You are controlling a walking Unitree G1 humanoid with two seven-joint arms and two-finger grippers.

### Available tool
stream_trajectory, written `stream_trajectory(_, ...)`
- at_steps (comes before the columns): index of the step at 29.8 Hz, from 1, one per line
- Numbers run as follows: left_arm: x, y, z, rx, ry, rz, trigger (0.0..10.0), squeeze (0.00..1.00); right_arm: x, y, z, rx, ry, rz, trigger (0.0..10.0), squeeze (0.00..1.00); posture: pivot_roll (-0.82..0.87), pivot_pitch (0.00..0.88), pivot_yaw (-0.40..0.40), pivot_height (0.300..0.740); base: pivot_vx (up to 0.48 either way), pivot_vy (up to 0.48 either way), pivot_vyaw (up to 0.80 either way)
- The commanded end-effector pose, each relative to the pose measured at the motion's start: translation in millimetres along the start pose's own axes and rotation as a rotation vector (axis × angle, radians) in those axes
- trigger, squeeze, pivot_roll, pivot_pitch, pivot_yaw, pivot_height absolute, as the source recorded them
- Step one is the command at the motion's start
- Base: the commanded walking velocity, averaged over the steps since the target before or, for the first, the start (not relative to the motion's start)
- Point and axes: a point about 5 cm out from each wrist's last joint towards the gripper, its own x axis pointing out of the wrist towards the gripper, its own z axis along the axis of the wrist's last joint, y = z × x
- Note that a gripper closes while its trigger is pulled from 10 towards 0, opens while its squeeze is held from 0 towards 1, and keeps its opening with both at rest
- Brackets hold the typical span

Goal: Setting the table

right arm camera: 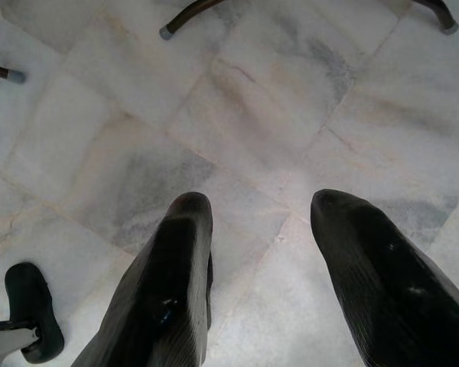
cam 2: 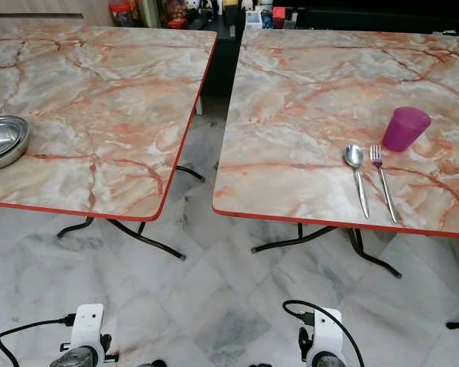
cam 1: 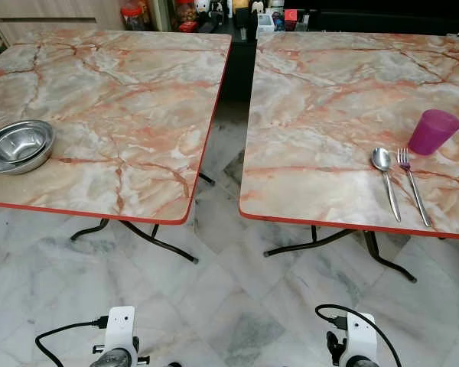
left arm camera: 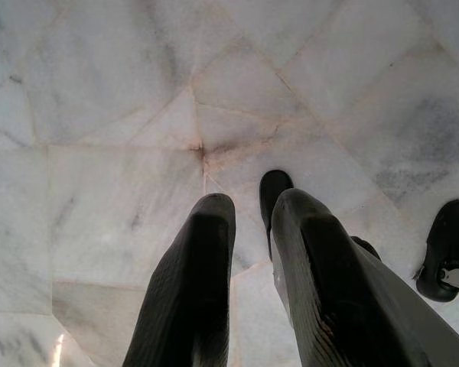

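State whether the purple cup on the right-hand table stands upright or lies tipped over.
Upright. The purple cup stands on its narrower base on the right table, its wider open rim facing up, just beyond the fork and spoon.

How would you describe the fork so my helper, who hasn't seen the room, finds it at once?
Of the two marble-patterned tables, go to the right-hand table and look near its front edge, on the right. Below a purple cup lie two pieces of silver cutlery side by side. The fork is the right one, with tines, unlike the round-bowled spoon beside it.
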Motion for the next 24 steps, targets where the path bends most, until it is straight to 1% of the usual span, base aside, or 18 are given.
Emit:
stream_trajectory(1, -0.8, 5.0, -5, -0.003, 0.017, 0.015, 10.0, 0.00, -1.5, 0.6, -4, 0.018, -0.006, -0.005, 10.0, 0.00, 0.01, 0.167, 0.016, 0.740, 0.000, 0.000, 0.00)
stream_trajectory(3, -0.8, 5.1, -5, -0.003, 0.016, 0.015, 10.0, 0.00, -1.6, 0.5, -3, 0.020, -0.018, -0.009, 10.0, 0.00, 0.01, 0.167, 0.016, 0.740, 0.000, 0.000, 0.00)
stream_trajectory(6, -0.8, 5.2, -5, -0.005, 0.015, 0.017, 10.0, 0.00, -2.0, 0.6, 1, 0.025, -0.070, -0.009, 10.0, 0.00, 0.01, 0.166, 0.016, 0.740, 0.000, 0.000, 0.00)
stream_trajectory(8, -0.8, 5.2, -5, -0.004, 0.015, 0.017, 10.0, 0.00, -2.2, 0.6, 2, 0.023, -0.084, -0.009, 10.0, 0.00, 0.01, 0.166, 0.016, 0.740, 0.000, 0.000, 0.00)
stream_trajectory(9, -0.8, 5.2, -5, -0.005, 0.014, 0.016, 10.0, 0.00, 12.5, -1.0, 85, 0.014, -0.205, -0.008, 10.0, 0.00, 0.01, 0.166, 0.016, 0.740, 0.000, 0.000, 0.00)
stream_trajectory(10, -0.8, 5.2, -5, -0.005, 0.014, 0.016, 10.0, 0.00, 13.5, -1.0, 118, 0.011, -0.257, -0.007, 10.0, 0.00, 0.01, 0.166, 0.016, 0.740, 0.000, 0.000, 0.00)
stream_trajectory(11, -0.8, 5.2, -5, -0.005, 0.014, 0.016, 10.0, 0.00, 12.8, -1.0, 138, 0.010, -0.289, -0.007, 10.0, 0.00, 0.01, 0.166, 0.016, 0.740, 0.000, 0.000, 0.00)
stream_trajectory(12, -0.8, 5.2, -5, -0.005, 0.014, 0.016, 10.0, 0.00, 12.2, -0.5, 144, 0.008, -0.305, -0.004, 10.0, 0.00, 0.01, 0.164, 0.017, 0.740, 0.000, 0.000, 0.00)
stream_trajectory(16, -0.8, 5.3, -4, -0.006, 0.012, 0.016, 10.0, 0.00, 10.8, 1.8, 154, -0.004, -0.347, 0.004, 10.0, 0.00, 0.01, 0.164, 0.017, 0.740, 0.000, 0.000, 0.00)
stream_trajectory(24, -0.8, 5.2, -4, -0.007, 0.012, 0.015, 10.0, 0.00, 11.2, 3.7, 156, 0.006, -0.335, 0.015, 10.0, 0.00, 0.01, 0.165, 0.018, 0.740, 0.000, 0.000, 0.00)
